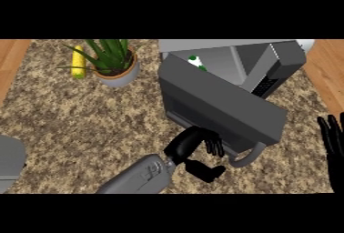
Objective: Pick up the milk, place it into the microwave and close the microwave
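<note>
- We see the desk, a speckled stone top, filling most of the frame, with wood strips along the left and right edges.
- We see the microwave at the upper right, and its dark door swung partway across the opening, reaching toward the middle of the frame, a curved handle at its lower end.
- We see the left robot hand at the lower centre, its fingers curled and resting against the door's lower edge, holding nothing.
- We see the right robot hand at the right edge, open, fingers up.
- We see a potted plant at the upper left, with a yellow corn cob just beside it.
- We see the milk as a small white and green patch inside the microwave, behind the door's top edge.
</note>
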Controlling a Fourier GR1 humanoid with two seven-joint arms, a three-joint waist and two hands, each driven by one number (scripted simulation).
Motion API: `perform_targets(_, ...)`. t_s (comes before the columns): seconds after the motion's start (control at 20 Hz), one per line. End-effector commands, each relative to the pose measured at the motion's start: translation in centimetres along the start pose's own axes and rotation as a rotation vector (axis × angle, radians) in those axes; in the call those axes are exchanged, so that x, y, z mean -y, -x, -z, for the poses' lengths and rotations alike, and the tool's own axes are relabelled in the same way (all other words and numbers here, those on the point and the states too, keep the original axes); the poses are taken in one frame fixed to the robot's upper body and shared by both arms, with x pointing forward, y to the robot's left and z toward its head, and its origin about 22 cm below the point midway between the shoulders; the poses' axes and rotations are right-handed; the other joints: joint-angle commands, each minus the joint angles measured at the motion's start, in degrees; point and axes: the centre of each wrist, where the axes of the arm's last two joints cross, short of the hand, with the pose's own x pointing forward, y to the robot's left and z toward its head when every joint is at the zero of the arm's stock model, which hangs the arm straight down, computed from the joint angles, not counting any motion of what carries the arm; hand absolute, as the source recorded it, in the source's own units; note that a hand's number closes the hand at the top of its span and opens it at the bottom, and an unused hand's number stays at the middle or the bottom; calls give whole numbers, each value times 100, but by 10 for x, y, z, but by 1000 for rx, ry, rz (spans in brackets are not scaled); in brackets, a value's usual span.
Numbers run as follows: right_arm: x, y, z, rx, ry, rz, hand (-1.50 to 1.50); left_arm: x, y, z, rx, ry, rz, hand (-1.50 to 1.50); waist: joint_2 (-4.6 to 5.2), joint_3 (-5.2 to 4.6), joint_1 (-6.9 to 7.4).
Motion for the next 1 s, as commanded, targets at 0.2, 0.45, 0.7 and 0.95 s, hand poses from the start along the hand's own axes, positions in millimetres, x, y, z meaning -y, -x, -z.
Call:
perform_targets(0.2, -17, -20, 34, 65, -160, 82, -150, 0, -27, 17, 113, -83, -108, 150, 95, -27, -524)
perform_targets(0.45, -18, -31, 45, 84, -237, 100, -150, -23, -47, 36, 196, -151, -142, 150, 166, -24, -835)
perform_targets(0.7, -12, -43, 53, 106, -249, 81, -150, -40, -62, 52, 204, -206, -138, 150, 191, -11, -1103)
perform_targets(0.95, -16, -46, 62, 92, -298, 102, -150, -51, -72, 63, 217, -231, -121, 150, 300, -3, -1275)
